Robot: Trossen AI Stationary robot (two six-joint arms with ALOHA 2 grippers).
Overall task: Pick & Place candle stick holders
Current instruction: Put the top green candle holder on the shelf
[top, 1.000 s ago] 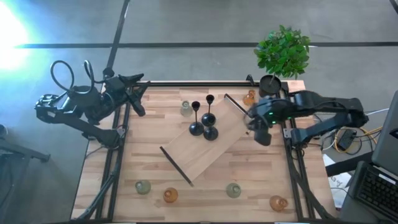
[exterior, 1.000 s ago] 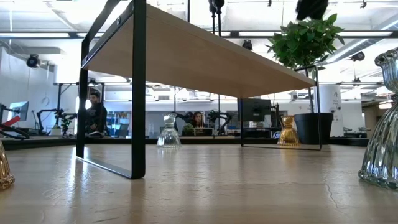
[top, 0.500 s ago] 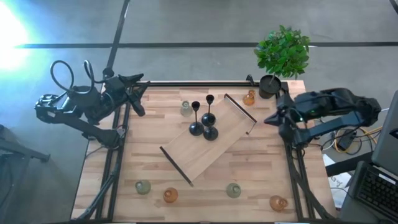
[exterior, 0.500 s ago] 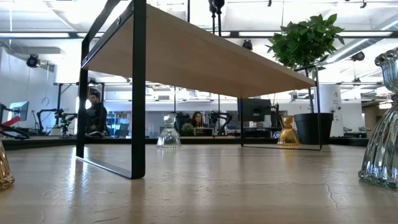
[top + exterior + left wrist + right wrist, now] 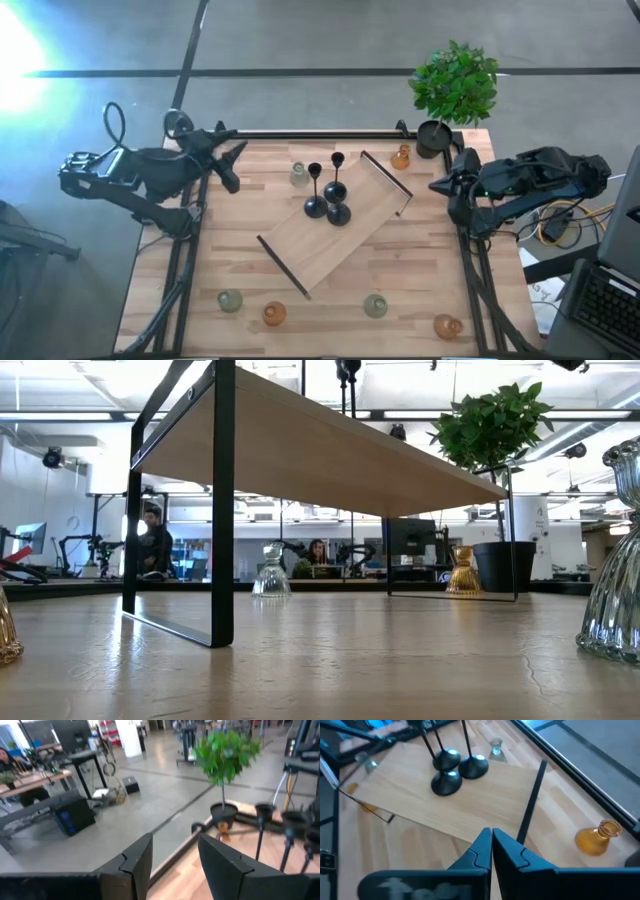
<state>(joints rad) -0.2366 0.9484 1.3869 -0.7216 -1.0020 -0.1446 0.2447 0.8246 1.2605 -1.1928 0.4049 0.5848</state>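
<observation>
Three black candle stick holders (image 5: 329, 200) stand on a low wooden riser (image 5: 335, 240) at mid-table; they also show in the right wrist view (image 5: 457, 770). Glass holders rest on their bases on the table: a pale one (image 5: 299, 175) and an amber one (image 5: 401, 157) at the far side, several more along the near edge (image 5: 375, 305). My right gripper (image 5: 434, 187) hangs shut and empty at the table's right edge, pointing at the riser (image 5: 491, 836). My left gripper (image 5: 232, 160) is open and empty above the far left corner (image 5: 175, 855).
A black pot with a green plant (image 5: 452, 85) stands at the far right corner, close to my right arm. The riser's black metal legs (image 5: 285, 265) stand on the tabletop. A black frame rail (image 5: 320, 133) runs along the far edge. People sit in the room behind (image 5: 152, 540).
My right gripper has drawn back from over the riser's right end toward the table's right edge, rising slightly and turning. My left wrist has tipped a little at the far left corner. The holders have kept still.
</observation>
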